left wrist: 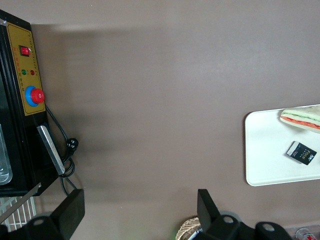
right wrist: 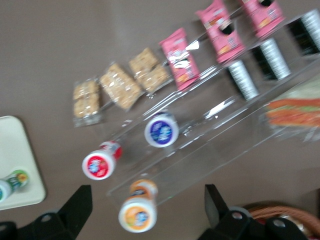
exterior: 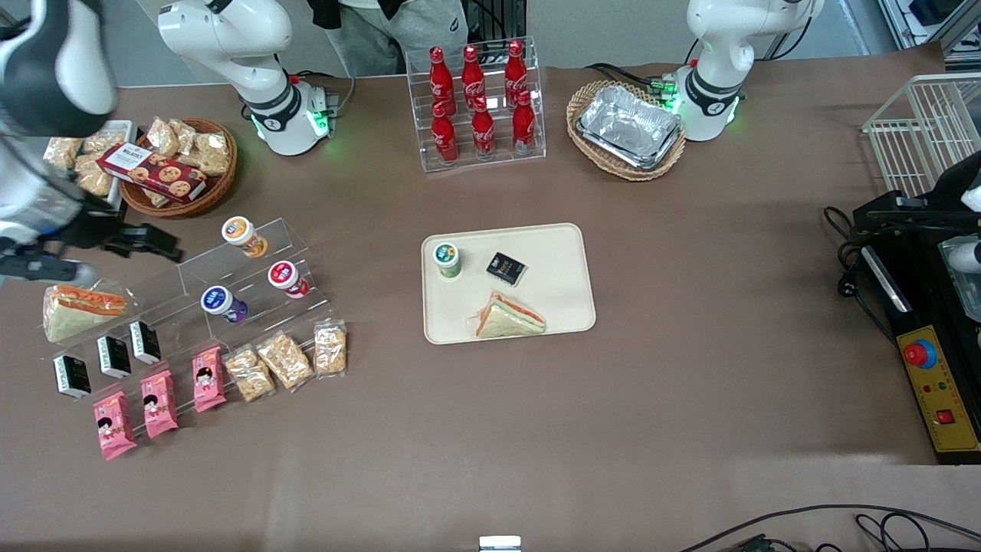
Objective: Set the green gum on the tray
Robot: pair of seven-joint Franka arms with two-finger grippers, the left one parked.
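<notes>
Standing upright on cream tray (exterior: 567, 253), green gum (exterior: 447, 259) sits near corner, beside black packet (exterior: 506, 268) and sandwich (exterior: 510, 316). Hand (exterior: 146, 239) empty, fingers apart, hovering above acrylic rack (exterior: 230, 268), well apart from tray. Placement looks done; only retreat left.

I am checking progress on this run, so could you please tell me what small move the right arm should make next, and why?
Probably none beyond pulling back to rest. The green gum already stands upright on the tray, beside the black packet and farther from the front camera than the sandwich. The claw is open and empty, above the acrylic rack toward the working arm's end.
</notes>
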